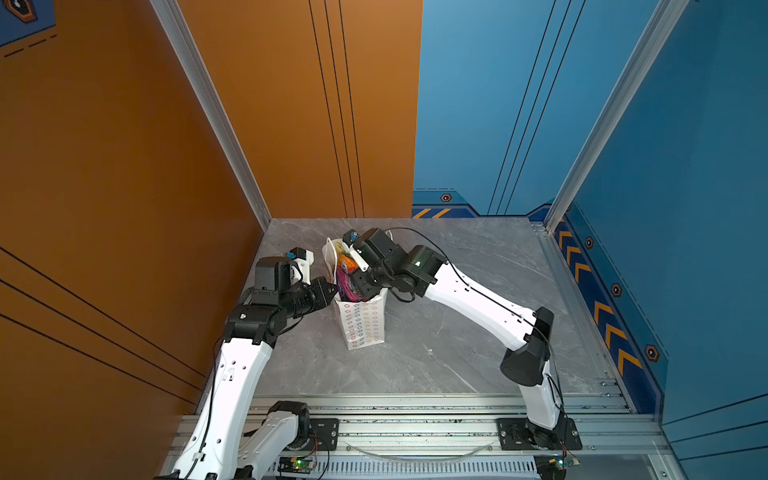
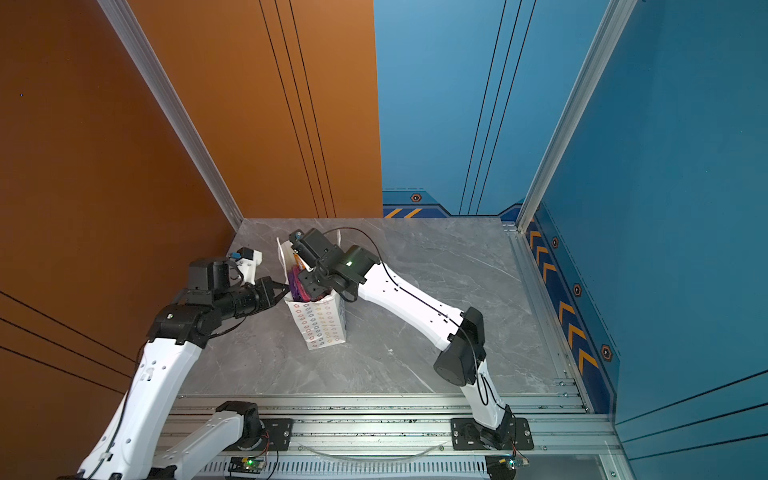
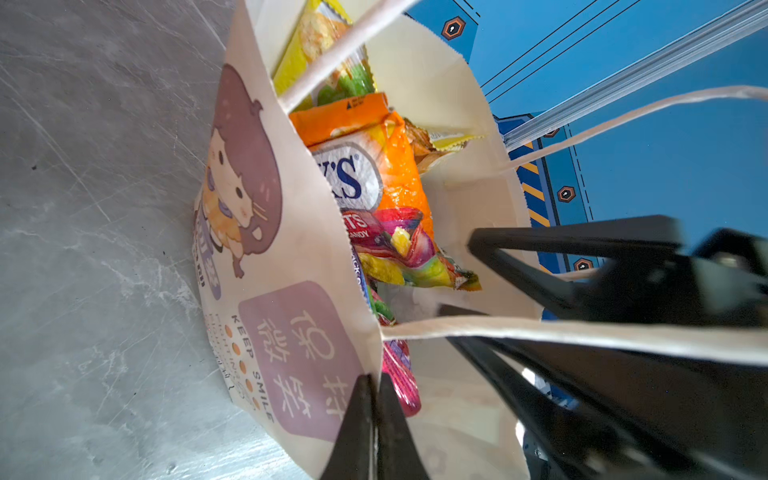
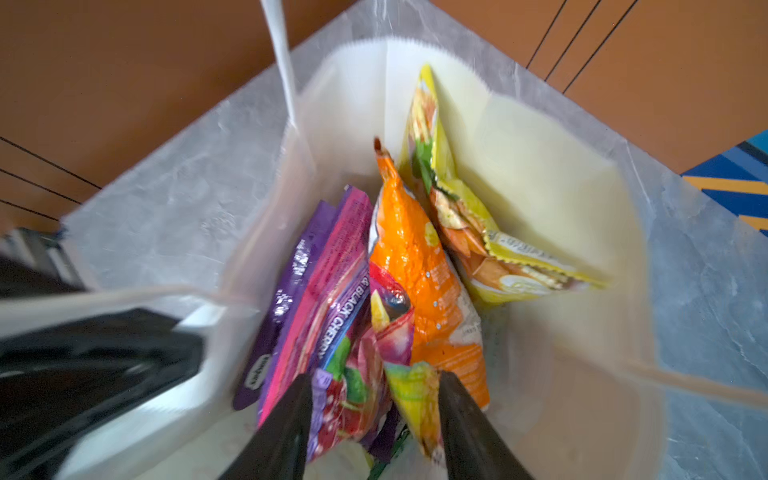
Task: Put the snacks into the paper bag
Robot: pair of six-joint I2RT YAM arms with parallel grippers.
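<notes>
Nearest my cameras are the two arms, and between them the bag (image 1: 363, 322) stands upright on the grey tabletop (image 1: 457, 332), about halfway back toward the orange wall. No packets lie loose on the tabletop in either top view, so I judge the loading nearly finished.

My left hand (image 3: 373, 415) is pinched tight on the bag's left rim, just beside the handle (image 3: 582, 336), holding the mouth open. I would keep that grip firm and level, because the paper is thin and a pull sideways could tip the bag or tear the edge.

My right hand (image 4: 374, 415) reaches down into the mouth with its jaws parted to a middling width. A multicoloured packet (image 4: 409, 399) sits between them, but I cannot tell whether the fingers (image 4: 465, 415) touch it or have let go.

The snacks (image 4: 419, 274) stand packed on edge inside: purple, pink, orange, yellow. To do this release well, I would open fully, lift straight up clear of the handle, and avoid dragging any crinkly packet out with me.
</notes>
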